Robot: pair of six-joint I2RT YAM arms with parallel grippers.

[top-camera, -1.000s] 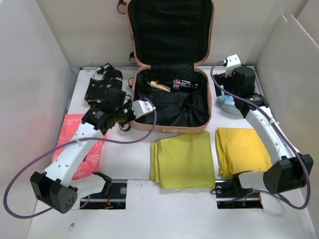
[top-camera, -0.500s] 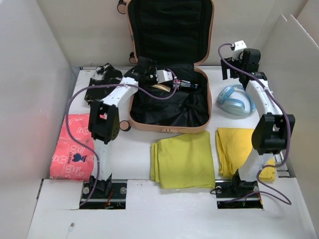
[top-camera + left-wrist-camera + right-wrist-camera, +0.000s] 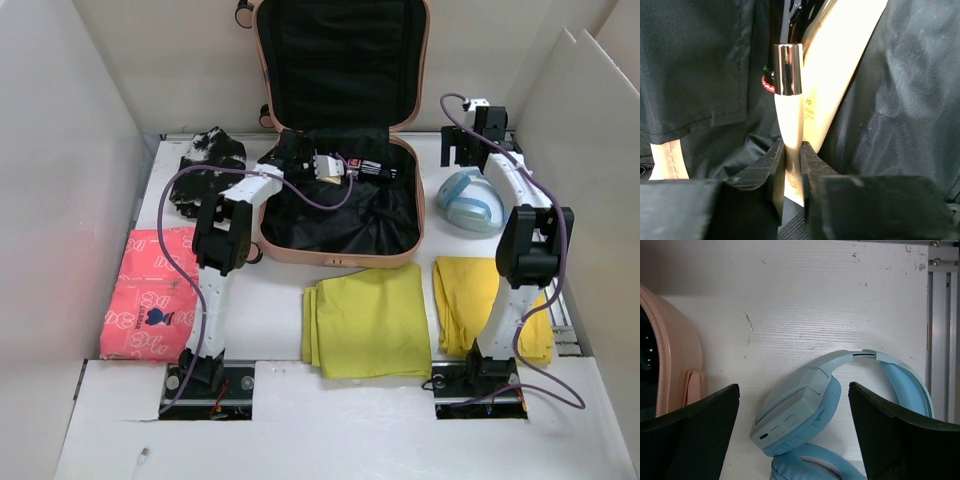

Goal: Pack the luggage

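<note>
Both arms are reaching farther now: your left gripper [image 3: 792,150] is clamping a brush's cream handle [image 3: 790,122] inside the luggage [image 3: 340,261]; your right gripper [image 3: 792,390], wide open, is nearing the headphones [image 3: 799,416].

Left pincer [image 3: 792,152] tight, right pincer [image 3: 792,390] wide

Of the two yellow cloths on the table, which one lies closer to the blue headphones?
The right yellow cloth, just below the headphones in the top view. The left yellow cloth lies in front of the luggage instead.
</note>
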